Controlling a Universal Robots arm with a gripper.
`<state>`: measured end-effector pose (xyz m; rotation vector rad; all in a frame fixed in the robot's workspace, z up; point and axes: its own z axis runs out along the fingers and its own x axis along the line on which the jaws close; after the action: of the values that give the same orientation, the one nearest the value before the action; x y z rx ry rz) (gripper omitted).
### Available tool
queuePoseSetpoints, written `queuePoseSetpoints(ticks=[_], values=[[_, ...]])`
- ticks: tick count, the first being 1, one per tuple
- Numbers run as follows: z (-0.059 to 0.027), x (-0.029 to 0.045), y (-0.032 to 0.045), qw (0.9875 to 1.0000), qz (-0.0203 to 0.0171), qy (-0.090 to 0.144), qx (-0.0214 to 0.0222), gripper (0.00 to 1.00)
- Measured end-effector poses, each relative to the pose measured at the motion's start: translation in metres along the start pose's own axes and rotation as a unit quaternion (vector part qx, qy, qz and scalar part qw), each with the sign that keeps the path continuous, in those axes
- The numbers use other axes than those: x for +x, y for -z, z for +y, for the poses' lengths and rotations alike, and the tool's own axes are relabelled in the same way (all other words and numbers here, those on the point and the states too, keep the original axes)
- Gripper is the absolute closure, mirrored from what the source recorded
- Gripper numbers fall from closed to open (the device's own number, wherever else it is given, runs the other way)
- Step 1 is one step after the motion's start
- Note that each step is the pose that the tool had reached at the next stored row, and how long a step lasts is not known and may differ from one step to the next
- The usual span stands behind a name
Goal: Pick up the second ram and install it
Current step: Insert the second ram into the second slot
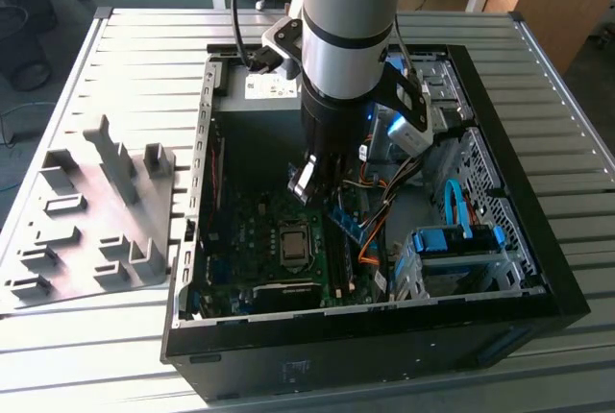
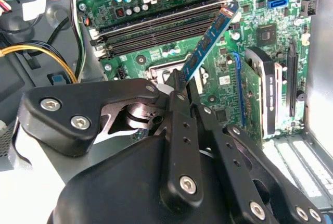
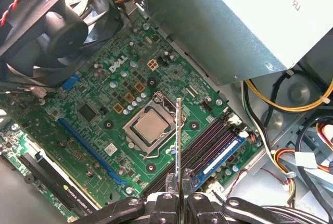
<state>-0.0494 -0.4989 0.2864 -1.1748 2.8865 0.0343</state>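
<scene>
My gripper (image 1: 312, 187) reaches down into the open computer case (image 1: 538, 269), above the motherboard (image 1: 255, 230). It is shut on the second ram (image 2: 208, 41), a narrow green-blue stick with a pale label. In the first wrist view the second ram (image 3: 178, 135) shows edge-on, standing out from the gripper (image 3: 179, 174). In the second wrist view the stick slants from the gripper (image 2: 182, 81) toward one end of the black memory slots (image 2: 156, 28). It hangs above the board between the processor socket (image 3: 151, 125) and the memory slots (image 3: 208, 140), not seated. A blue strip (image 3: 218, 156) lies along the outermost slot.
A grey slotted fixture block (image 1: 96, 211) lies on the table at the exterior view's left. Inside the case are a fan (image 3: 57, 31), the grey power supply (image 3: 244, 21), loose cables (image 3: 291, 104), a graphics card (image 2: 260, 94) and a blue drive cage (image 1: 452, 259).
</scene>
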Motion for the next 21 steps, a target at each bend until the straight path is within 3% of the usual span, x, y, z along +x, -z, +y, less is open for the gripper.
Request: queuePoseSetpoints(ticks=[21], values=[[0.0,0.0,-0.0002,0.9993,-0.0004,-0.037,0.0012,0.86]])
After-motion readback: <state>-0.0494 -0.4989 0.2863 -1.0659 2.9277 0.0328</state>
